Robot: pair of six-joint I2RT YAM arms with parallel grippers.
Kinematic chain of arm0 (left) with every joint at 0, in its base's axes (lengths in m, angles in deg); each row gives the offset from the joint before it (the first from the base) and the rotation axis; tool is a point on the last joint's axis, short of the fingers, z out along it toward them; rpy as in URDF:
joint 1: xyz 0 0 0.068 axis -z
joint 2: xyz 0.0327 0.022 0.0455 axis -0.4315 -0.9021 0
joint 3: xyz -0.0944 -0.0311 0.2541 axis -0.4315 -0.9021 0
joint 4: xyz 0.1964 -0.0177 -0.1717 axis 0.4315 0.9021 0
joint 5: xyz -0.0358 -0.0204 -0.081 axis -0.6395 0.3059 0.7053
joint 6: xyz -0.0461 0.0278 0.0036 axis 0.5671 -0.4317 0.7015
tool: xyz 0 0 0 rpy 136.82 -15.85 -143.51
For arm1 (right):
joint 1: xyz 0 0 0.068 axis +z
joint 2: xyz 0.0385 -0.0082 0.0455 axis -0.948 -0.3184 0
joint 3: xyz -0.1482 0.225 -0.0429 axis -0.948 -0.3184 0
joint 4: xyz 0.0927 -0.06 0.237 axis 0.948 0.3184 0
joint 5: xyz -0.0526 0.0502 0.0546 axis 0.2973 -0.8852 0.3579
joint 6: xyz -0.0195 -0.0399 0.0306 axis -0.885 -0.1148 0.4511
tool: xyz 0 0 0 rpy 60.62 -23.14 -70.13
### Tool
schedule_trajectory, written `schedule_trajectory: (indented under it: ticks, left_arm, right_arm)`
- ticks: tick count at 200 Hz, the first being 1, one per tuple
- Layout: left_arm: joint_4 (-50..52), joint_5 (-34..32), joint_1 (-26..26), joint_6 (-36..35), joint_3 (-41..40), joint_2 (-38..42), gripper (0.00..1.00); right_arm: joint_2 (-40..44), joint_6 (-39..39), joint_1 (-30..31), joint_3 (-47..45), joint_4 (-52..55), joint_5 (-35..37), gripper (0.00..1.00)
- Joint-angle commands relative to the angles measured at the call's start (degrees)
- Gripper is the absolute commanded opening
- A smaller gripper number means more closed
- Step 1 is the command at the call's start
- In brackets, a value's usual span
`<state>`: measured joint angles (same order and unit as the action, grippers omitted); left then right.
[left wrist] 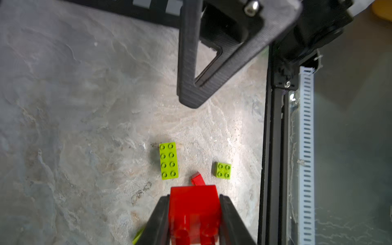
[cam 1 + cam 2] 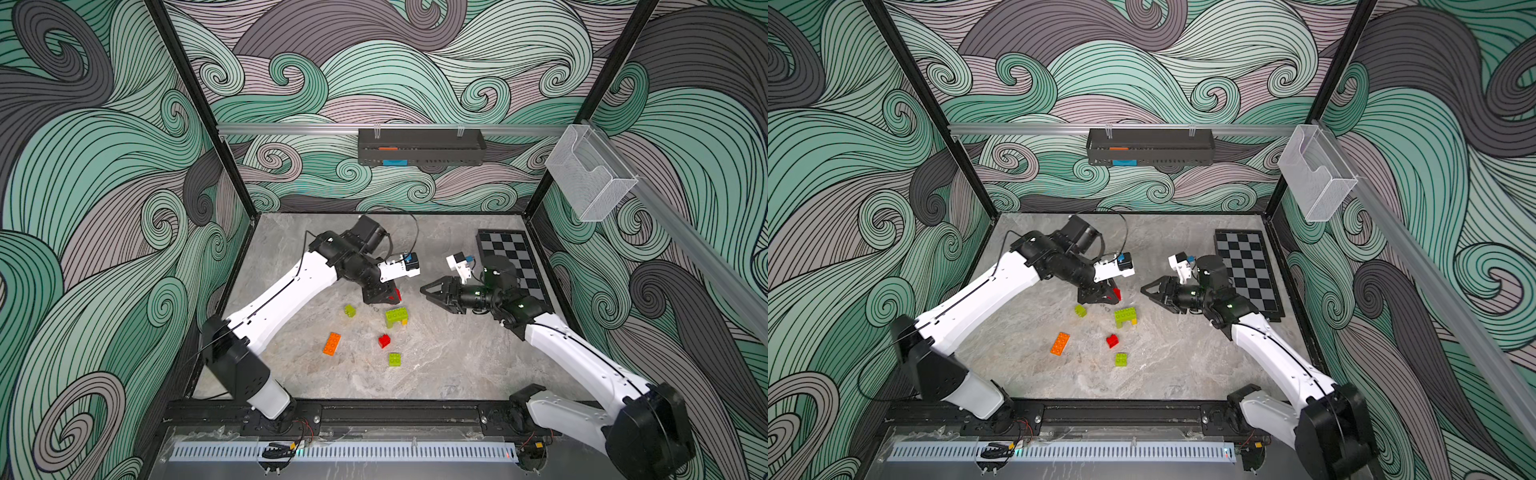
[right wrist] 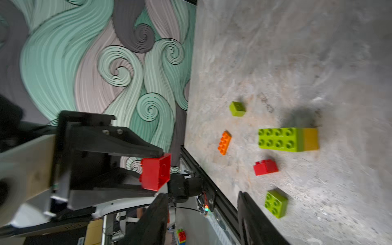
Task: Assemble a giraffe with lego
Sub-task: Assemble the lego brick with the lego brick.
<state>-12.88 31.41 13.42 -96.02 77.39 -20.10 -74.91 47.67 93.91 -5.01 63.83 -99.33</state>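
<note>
White-shelled left arm [image 2: 286, 297] and right arm [image 2: 582, 357] have black joints and cables; the right end effector [image 2: 428, 292] is black.

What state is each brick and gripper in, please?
Left gripper: shut on red plastic brick.
Right gripper: open, empty.
Long lime studded brick: stacked on yellow brick.
Long orange studded brick: loose.
Second red brick: loose.
Nearer small lime brick: loose.
Farther small lime brick: loose.

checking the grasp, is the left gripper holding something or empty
Holding: the left gripper is shut on a red brick, a finger against each side in both wrist views.
</note>
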Motion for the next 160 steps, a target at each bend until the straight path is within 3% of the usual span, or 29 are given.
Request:
schedule_trajectory:
  ticks: [1,41,68,87,125,160]
  left_arm:
    - [11.99,-9.17,1.46,0.28,4.91,-5.04,0.0]
    - [17.31,-17.16,4.27,1.51,13.64,-16.13,0.0]
    - [20.25,-21.49,6.33,3.09,18.51,-22.78,0.0]
    - [20.02,-21.31,6.98,3.35,20.19,-25.59,0.0]
    - [18.42,-21.76,6.98,4.38,23.22,-29.9,0.0]
    - [13.8,-21.74,6.98,4.85,20.28,-30.05,0.0]
  right_arm:
    - [-0.73,-8.4,-0.33,-2.23,6.7,5.19,0.56]
    - [2.65,-12.94,-1.43,-6.36,9.89,10.52,0.62]
    - [8.4,-16.35,-2.89,-8.93,14.46,14.02,0.8]
    - [13.53,-17.76,-4.63,-10.32,17.27,16.32,0.89]
    - [22.02,-19.42,-9.25,-11.41,20.22,17.23,0.94]
    - [25.44,-21.57,-12.07,-11.55,21.62,16.87,0.99]
